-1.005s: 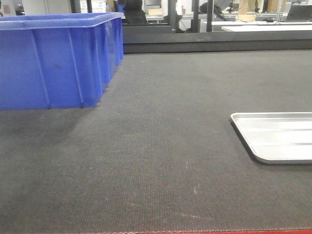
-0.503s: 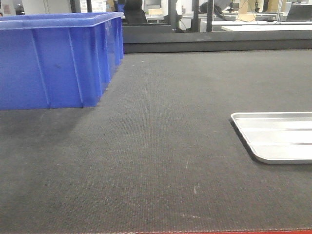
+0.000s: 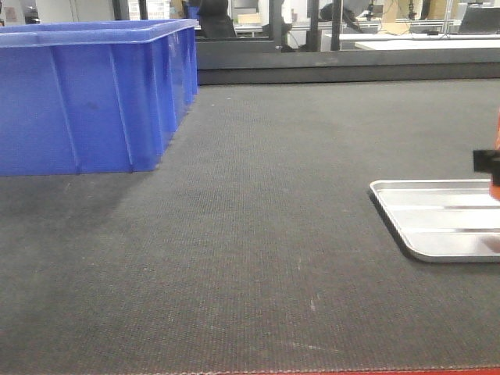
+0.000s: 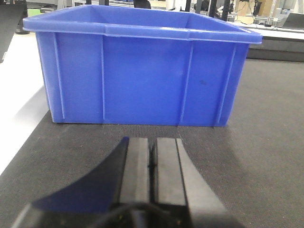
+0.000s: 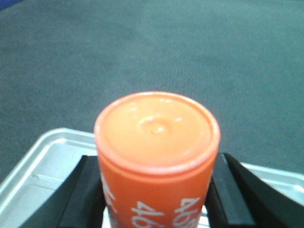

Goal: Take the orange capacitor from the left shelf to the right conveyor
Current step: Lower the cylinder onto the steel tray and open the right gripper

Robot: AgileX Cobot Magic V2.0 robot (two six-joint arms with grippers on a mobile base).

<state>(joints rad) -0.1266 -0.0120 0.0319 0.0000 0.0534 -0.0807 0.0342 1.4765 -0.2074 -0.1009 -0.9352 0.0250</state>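
Note:
The orange capacitor (image 5: pixel 156 156), a bright cylinder with white numerals on its wall, fills the right wrist view, and my right gripper (image 5: pixel 156 190) is shut on it with a black finger on each side. It hangs over the corner of a metal tray (image 5: pixel 42 161). In the front view only one black finger (image 3: pixel 484 160) and an orange sliver (image 3: pixel 497 186) show at the right edge. The right conveyor (image 3: pixel 258 234) is the dark ribbed belt below. My left gripper (image 4: pixel 152 152) is shut and empty, low over the belt. The left shelf is out of view.
A large blue bin (image 3: pixel 86 101) stands on the belt at the back left, directly ahead of my left gripper. The shallow metal tray (image 3: pixel 387 205) lies at the right. The belt's thin red front edge (image 3: pixel 391 372) runs along the bottom; a white surface (image 4: pixel 19 95) borders its left side.
In the front view, a black finger and the orange capacitor have come in at the right edge, above the tray. Bin and tray have not moved.

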